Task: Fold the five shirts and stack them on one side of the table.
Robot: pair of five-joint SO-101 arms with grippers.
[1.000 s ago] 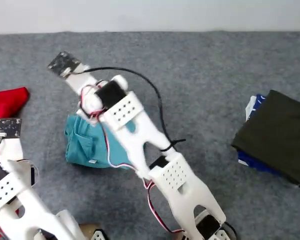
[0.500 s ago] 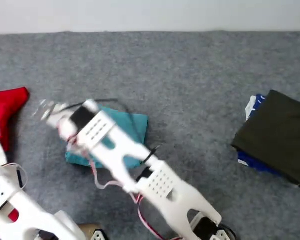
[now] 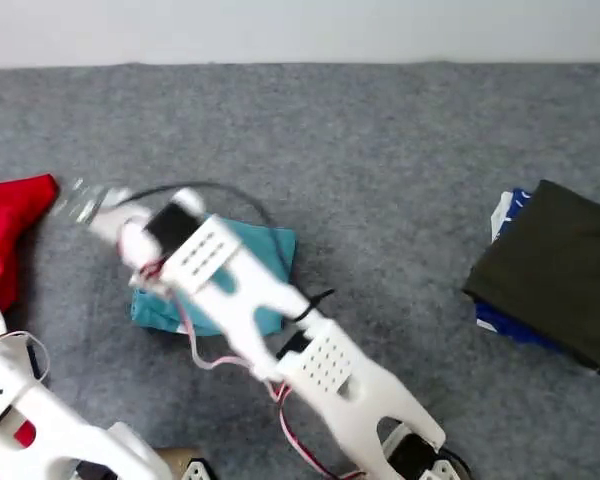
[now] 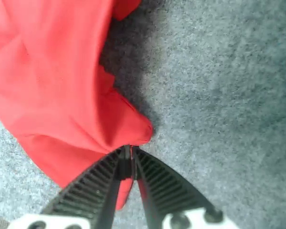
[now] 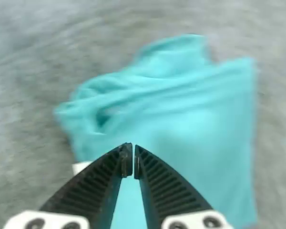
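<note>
Four shirts can be counted with certainty. One red shirt [image 3: 13, 218] is seen crumpled at the left edge of the grey table cover [image 3: 380, 140]. One teal shirt [image 3: 272, 250] is laid folded near the middle, partly covered by the right arm [image 3: 240, 290]. One dark olive shirt [image 3: 555, 265] is stacked on one blue shirt [image 3: 508, 322] at the right side. A white edge of cloth [image 3: 502, 213] is seen at the back of that stack; whether it is a fifth shirt cannot be told.

A small white tag [image 5: 81, 168] is shown at the teal shirt's edge, but no writing on it can be read.

The left gripper [image 4: 129, 155] is closed, and nothing is pinched at its tips, with the red shirt spread beneath and beyond them. The right gripper [image 5: 129, 162] is held with its jaws pressed together and nothing visibly caught between them. The teal shirt is seen lying flat just past and beneath its tips. In the high view this gripper is blurred, between the teal and red shirts.
</note>
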